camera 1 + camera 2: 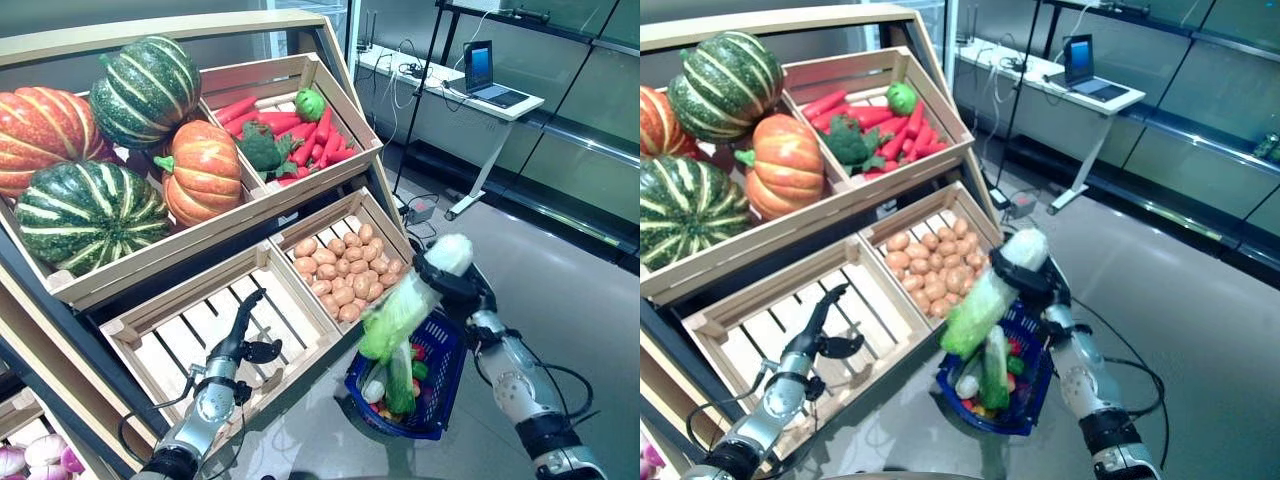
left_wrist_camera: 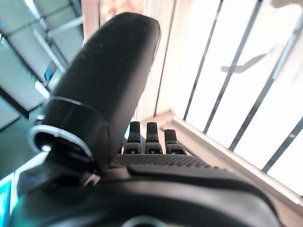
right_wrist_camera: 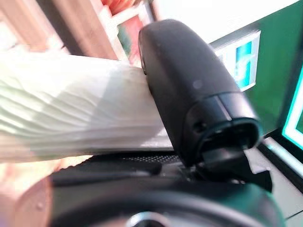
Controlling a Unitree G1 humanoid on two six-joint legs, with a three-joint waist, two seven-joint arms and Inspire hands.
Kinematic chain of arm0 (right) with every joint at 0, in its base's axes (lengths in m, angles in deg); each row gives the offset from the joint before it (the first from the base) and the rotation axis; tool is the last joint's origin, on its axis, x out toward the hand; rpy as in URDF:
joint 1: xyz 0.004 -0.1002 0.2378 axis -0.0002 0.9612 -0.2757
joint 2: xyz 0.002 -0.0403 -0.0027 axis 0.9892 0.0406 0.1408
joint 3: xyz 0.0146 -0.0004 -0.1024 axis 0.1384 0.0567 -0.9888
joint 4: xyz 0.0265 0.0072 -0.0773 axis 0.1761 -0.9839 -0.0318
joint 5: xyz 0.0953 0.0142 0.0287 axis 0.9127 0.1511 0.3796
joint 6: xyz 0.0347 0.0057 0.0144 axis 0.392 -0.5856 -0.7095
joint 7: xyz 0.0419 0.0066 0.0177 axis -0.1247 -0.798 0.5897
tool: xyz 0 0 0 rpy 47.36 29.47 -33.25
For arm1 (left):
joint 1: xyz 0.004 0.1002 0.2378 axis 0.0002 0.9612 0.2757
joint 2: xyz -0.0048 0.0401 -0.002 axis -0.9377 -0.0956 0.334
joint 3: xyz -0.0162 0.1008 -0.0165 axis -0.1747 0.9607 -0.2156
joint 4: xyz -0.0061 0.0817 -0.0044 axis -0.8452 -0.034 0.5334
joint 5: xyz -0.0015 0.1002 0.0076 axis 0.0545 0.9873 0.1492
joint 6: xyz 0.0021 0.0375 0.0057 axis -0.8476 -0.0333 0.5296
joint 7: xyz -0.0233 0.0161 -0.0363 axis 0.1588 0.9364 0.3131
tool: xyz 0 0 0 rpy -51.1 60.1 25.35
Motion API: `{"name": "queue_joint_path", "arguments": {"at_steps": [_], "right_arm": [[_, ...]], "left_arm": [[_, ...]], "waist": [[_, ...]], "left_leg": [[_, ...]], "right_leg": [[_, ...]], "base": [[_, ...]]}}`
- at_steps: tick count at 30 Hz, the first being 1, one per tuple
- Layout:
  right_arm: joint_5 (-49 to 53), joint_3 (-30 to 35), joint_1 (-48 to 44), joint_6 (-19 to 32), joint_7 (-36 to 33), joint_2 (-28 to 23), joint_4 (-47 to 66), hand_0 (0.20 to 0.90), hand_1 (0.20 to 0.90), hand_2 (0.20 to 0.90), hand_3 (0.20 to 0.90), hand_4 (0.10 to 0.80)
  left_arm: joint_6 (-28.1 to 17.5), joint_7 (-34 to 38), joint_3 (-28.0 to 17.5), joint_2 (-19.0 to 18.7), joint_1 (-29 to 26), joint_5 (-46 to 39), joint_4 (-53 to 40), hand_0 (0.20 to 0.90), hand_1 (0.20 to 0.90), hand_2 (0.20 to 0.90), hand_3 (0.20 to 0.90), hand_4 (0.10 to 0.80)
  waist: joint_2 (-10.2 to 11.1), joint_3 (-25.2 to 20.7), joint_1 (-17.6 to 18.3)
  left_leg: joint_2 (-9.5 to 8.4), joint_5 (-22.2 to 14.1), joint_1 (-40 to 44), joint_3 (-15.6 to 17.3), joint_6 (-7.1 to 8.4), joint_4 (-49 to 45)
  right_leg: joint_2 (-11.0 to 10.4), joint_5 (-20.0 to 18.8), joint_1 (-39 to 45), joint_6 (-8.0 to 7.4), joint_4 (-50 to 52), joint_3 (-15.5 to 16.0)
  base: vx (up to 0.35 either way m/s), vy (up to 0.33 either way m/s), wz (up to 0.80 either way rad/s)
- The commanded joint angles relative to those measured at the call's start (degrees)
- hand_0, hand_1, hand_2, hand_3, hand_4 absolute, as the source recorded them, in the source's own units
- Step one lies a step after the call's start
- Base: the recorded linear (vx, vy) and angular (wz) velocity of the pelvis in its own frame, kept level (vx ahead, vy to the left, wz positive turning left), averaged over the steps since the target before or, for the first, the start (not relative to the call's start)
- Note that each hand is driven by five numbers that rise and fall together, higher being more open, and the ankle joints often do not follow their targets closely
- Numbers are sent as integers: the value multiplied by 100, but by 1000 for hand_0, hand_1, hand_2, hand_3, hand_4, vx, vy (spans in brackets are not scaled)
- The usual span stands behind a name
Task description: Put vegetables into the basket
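Gripping a cabbage (image 1: 405,310), right hand (image 1: 450,282) above basket (image 1: 440,400).

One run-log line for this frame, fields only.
step: cabbage over basket | right hand: grips napa cabbage above blue basket | left hand: open over empty crate

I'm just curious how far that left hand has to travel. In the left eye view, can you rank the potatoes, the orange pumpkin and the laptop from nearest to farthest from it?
From the left hand, which hovers over the empty slatted crate:
1. Potatoes, in the next crate on the hand's right.
2. Orange pumpkin, on the shelf above.
3. Laptop, on the desk at the back right.
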State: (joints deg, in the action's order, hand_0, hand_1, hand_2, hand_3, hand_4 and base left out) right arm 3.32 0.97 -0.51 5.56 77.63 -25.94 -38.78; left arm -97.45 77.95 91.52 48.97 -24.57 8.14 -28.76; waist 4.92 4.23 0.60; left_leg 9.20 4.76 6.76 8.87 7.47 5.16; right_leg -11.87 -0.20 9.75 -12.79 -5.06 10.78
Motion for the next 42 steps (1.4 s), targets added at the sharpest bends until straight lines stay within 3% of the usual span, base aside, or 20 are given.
{"name": "queue_joint_path", "arguments": {"at_steps": [1, 4, 5, 7, 14, 25, 28, 29, 30, 31, 36, 37, 38, 42], "right_arm": [[-326, 596, -765, 988, -442, -602, -23, 300, 300, 300, 300, 400], [-265, 527, -1105, 1081, -717, -729, -453, 300, 300, 300, 300, 400], [-219, 418, -1668, 1204, -1018, -857, -967, 300, 300, 300, 300, 400], [-251, 362, -2105, 1248, -1141, -959, -1375, 300, 300, 300, 300, 400], [-281, 256, -3274, 1556, -1487, -1457, -2557, 300, 300, 300, 300, 400], [-254, 190, -4340, 2017, -1964, -1887, -3278, 300, 300, 300, 300, 400], [-260, 186, -4578, 1979, -2015, -2006, -3349, 300, 300, 300, 300, 400], [-228, 181, -4655, 1967, -2035, -2051, -3356, 300, 300, 300, 300, 400], [-192, 188, -4698, 1961, -2039, -2071, -3361, 300, 300, 300, 300, 400], [-71, 193, -4790, 1938, -2054, -2095, -3384, 300, 300, 300, 300, 400], [-19, 73, -5111, 1560, -1874, -2116, -3577, 300, 300, 300, 300, 400], [-21, 48, -5136, 1559, -1882, -2115, -3597, 453, 453, 453, 453, 502], [-27, -2, -5195, 1523, -1947, -2105, -3632, 900, 900, 900, 900, 800], [-73, -61, -5237, 1387, -2062, -2062, -3667, 900, 900, 900, 900, 800]], "left_arm": [[-521, 248, -196, -243, -754, -526, -656, 900, 900, 900, 900, 800], [-536, 259, -113, -290, -1010, -743, -748, 900, 900, 900, 900, 800], [-533, 302, 41, -345, -1425, -1022, -781, 900, 900, 900, 900, 800], [-543, 325, 133, -352, -1754, -1217, -751, 900, 900, 900, 900, 800], [-785, 437, 382, -470, -2323, -1615, -1003, 900, 900, 900, 900, 800], [-1166, 608, 690, -599, -2737, -1939, -1307, 900, 900, 900, 900, 800], [-1211, 572, 710, -656, -2761, -2080, -1442, 900, 900, 900, 900, 800], [-1235, 570, 711, -687, -2752, -2139, -1521, 900, 900, 900, 900, 800], [-1258, 551, 702, -697, -2755, -2162, -1549, 900, 900, 900, 900, 800], [-1274, 542, 711, -732, -2753, -2212, -1635, 900, 900, 900, 900, 800], [-1292, 527, 735, -764, -2763, -2318, -1841, 900, 900, 900, 900, 800], [-1286, 530, 745, -765, -2766, -2324, -1855, 900, 900, 900, 900, 800], [-1267, 531, 759, -759, -2770, -2321, -1884, 900, 900, 900, 900, 800], [-1289, 531, 797, -810, -2801, -2372, -1924, 900, 900, 900, 900, 800]], "waist": [[-243, 105, -200], [-274, 300, -261], [-314, 689, -319], [-348, 988, -334], [-459, 1769, -480], [-698, 2231, -556], [-778, 2298, -557], [-822, 2328, -555], [-834, 2339, -549], [-874, 2360, -553], [-973, 2416, -546], [-978, 2415, -545], [-984, 2394, -543], [-981, 2344, -535]], "left_leg": [[242, -352, 32, -251, -10, -16], [255, -333, -195, -336, 5, -189], [274, -392, -638, -504, 57, -709], [269, -479, -1013, -646, 101, -1133], [283, -909, -2382, -941, 125, -2762], [104, -1843, -3926, -1018, -103, -4755], [58, -2087, -4299, -1083, -124, -5273], [58, -2394, -4420, -1128, -113, -5619], [41, -2290, -4572, -1123, -151, -5681], [46, -2548, -4687, -1164, -134, -5965], [18, -2799, -5231, -1222, -177, -6651], [20, -2810, -5264, -1223, -180, -6685], [22, -2844, -5352, -1231, -188, -6787], [40, -2928, -5466, -1257, -200, -7009]], "right_leg": [[-125, -218, -235, 243, 158, 27], [-174, -118, -505, 264, 493, 27], [-237, -1, -894, 305, 994, 13], [-291, 94, -1174, 315, 1327, -14], [-605, 493, -2264, 411, 2768, -77], [-1009, 1282, -4081, 539, 5152, -368], [-1082, 1472, -4525, 590, 5660, -485], [-1099, 1727, -4684, 568, 5982, -580], [-1119, 1622, -4845, 629, 6020, -585], [-1133, 1834, -4997, 607, 6280, -662], [-1124, 2053, -5590, 702, 6854, -794], [-1119, 2070, -5629, 709, 6894, -803], [-1105, 2110, -5725, 729, 6986, -821], [-1078, 2192, -5864, 766, 7183, -848]], "base": [[-142, -37, -1], [-227, -28, 0], [-400, -26, 0], [-385, -29, 0], [-247, 1, 10], [-129, 10, 15], [-46, -6, 20], [-58, -9, 8], [13, -29, 8], [-46, -18, 8], [-53, -21, 6], [-44, -8, 3], [-35, -7, 4], [-10, -3, 4]]}}
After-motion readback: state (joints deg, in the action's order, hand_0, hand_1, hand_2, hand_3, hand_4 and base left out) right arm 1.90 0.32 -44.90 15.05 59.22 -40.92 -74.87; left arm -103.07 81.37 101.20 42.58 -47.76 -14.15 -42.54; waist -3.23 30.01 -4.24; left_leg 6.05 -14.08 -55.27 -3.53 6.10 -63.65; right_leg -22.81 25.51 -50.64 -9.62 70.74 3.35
